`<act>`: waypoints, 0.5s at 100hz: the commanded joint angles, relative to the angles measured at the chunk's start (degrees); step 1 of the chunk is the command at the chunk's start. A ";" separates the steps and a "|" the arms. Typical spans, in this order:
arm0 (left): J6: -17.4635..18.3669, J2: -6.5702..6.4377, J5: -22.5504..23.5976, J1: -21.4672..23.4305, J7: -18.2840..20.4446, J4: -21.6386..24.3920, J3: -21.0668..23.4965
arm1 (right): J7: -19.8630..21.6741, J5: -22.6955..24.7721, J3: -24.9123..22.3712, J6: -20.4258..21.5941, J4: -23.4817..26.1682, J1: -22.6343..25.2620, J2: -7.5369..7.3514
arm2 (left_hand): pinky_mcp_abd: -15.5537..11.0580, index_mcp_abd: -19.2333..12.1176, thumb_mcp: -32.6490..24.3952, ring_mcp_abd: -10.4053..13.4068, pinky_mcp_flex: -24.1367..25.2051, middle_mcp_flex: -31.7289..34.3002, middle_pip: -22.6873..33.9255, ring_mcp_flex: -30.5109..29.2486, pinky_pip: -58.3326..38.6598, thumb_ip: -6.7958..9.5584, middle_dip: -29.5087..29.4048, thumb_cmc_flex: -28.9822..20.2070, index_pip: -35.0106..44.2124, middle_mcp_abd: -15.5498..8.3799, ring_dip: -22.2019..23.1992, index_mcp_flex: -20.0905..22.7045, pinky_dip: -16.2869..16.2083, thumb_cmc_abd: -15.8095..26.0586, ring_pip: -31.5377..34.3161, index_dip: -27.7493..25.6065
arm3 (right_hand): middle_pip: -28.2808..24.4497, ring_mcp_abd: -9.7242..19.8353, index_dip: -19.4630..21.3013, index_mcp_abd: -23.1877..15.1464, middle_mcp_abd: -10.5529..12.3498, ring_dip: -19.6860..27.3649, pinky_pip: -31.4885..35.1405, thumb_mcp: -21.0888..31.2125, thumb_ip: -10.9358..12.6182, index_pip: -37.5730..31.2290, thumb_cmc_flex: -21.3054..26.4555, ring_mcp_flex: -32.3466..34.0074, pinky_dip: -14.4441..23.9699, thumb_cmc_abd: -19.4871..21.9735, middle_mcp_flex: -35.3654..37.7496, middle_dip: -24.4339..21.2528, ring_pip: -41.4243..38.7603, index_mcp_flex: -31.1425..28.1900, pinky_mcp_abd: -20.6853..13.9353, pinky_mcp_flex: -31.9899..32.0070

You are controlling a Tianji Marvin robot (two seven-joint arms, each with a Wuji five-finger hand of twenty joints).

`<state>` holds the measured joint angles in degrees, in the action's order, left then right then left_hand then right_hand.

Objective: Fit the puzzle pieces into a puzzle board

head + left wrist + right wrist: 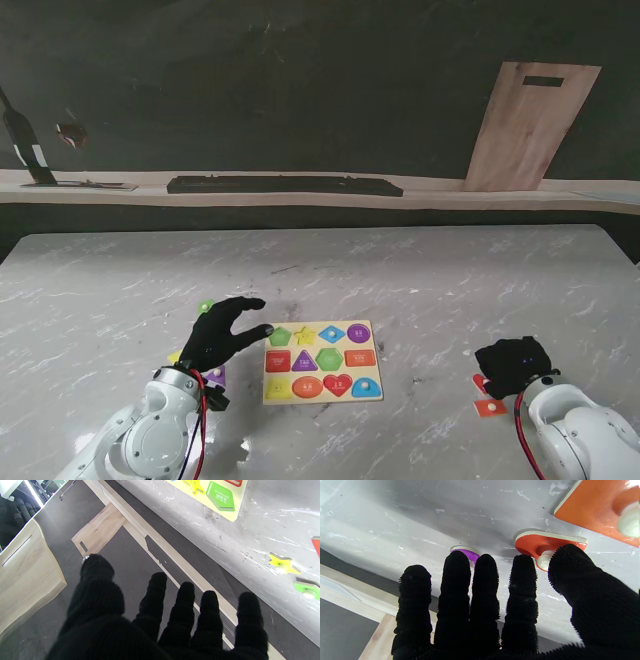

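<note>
Roughly, left to right. Left robot hand [222, 335] hovers over the bench [420, 270] just left of the puzzle board [322, 362], fingers spread, grasping nothing. Loose pieces lie around it: a green piece [205, 306] on its far side, a yellow piece [175, 355] and a purple piece [217, 374] by the wrist. The left wrist view also shows a yellow star [283, 563] and a green one with knobs on bare bench, off the board.

Puzzle board sits mid-bench, near me. All twelve spots show coloured shapes, but I cannot tell from here which are seated pieces and which are printed recesses.

Right robot hand [512, 364] is well right of the board, low over the bench. In its wrist view the thumb tip [567, 562] touches the white knob of a red piece [545, 545]; the other fingers are extended, not wrapped, so no firm grip yet. An orange piece [489, 407] lies just beside it, nearer to me.

Judgement: task unfinished, several pieces still off the board on both sides; the red piece looks next.
</note>
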<state>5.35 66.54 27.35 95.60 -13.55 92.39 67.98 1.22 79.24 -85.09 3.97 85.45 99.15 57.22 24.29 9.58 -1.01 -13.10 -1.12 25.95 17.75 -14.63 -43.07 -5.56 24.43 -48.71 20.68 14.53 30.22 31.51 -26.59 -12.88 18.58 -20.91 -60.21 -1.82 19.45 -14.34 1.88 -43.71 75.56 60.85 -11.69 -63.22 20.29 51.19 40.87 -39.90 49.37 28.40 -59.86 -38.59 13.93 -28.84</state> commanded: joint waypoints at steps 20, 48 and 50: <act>-0.06 0.17 -0.15 0.17 -0.06 0.17 -0.08 | 0.73 -0.30 0.86 -0.83 -0.21 0.23 0.14 | -4.83 -1.54 2.35 1.73 0.93 0.58 -1.25 -0.33 0.66 2.07 -0.59 -0.51 -0.89 -0.42 -0.28 1.09 -0.73 1.85 -1.12 0.23 | -0.94 -0.52 -2.21 -3.81 1.47 -0.75 2.24 1.31 -2.58 -3.56 4.97 1.98 0.53 0.15 4.61 -0.77 -1.87 -4.51 1.41 -1.34; -0.08 0.18 -0.17 0.19 -0.07 0.19 -0.09 | 0.08 -1.26 1.80 -0.83 -1.68 -0.85 0.10 | -4.82 -1.51 2.33 1.71 0.93 0.52 -1.25 -0.31 0.70 2.08 -0.61 -0.54 -0.90 -0.37 -0.28 1.12 -0.71 1.86 -1.12 0.24 | -1.83 -0.25 -1.39 -5.98 1.69 -1.07 2.83 5.64 -1.31 -4.65 6.17 3.29 0.38 -3.06 6.84 -3.04 -2.79 -7.62 1.21 -2.39; -0.08 0.18 -0.16 0.19 -0.07 0.19 -0.09 | -0.36 -1.39 1.89 -0.69 -1.92 -1.02 0.10 | -4.83 -1.43 2.35 1.69 0.94 0.50 -1.26 -0.29 0.69 2.08 -0.62 -0.52 -0.90 -0.32 -0.28 1.12 -0.72 1.87 -1.12 0.25 | -1.95 -0.23 -1.26 -6.00 1.56 -1.14 2.92 6.13 -1.14 -4.70 6.11 3.38 0.40 -3.48 6.92 -3.08 -2.94 -7.82 1.18 -2.47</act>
<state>5.36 66.55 27.38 95.63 -13.61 92.39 67.98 1.70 77.91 -83.82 2.69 84.88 98.02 57.22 24.29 9.58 -1.01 -13.10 -1.10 25.95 17.75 -14.63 -43.07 -5.56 24.43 -48.71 20.68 14.53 30.22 31.51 -26.59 -12.85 18.58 -20.91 -60.20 -1.84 17.33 -15.15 2.98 -44.10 76.04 63.49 -13.54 -65.64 23.01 53.21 40.87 -42.42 54.42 25.81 -60.78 -42.64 13.94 -30.51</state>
